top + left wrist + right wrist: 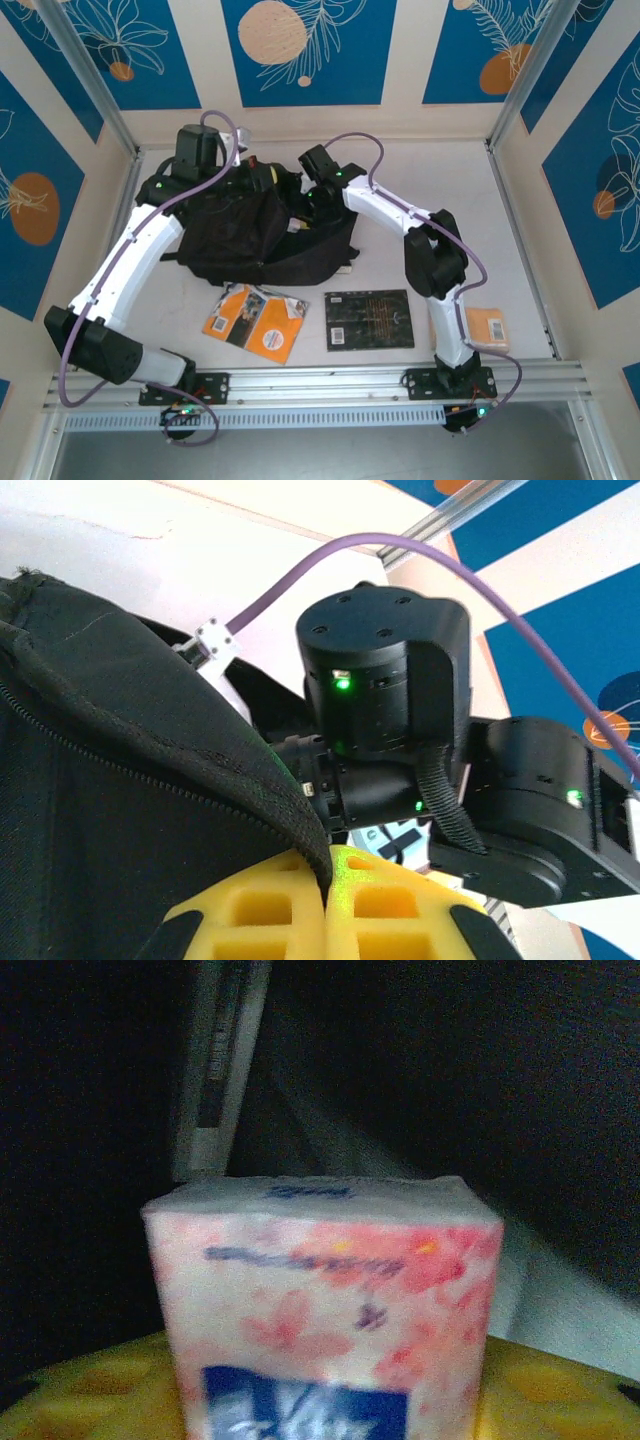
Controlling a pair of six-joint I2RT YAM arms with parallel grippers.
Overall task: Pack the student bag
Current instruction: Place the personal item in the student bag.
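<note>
The student bag (250,235), a large black fabric backpack, lies at the back middle of the table. My left gripper (232,172) is at its top edge. In the left wrist view that gripper (327,865) is shut on the bag's (120,780) black fabric rim, pinched between the yellow fingers. My right gripper (305,212) reaches into the bag's opening from the right. In the right wrist view a pink-flowered white tissue pack (325,1270) stands between the yellow fingers (560,1380) in the dark interior. I cannot see whether they press on it.
An orange book (255,322) and a flat black book (369,319) lie on the table in front of the bag. A small orange item (487,328) sits by the right arm's base. A pale book spine (215,1070) shows inside the bag behind the pack.
</note>
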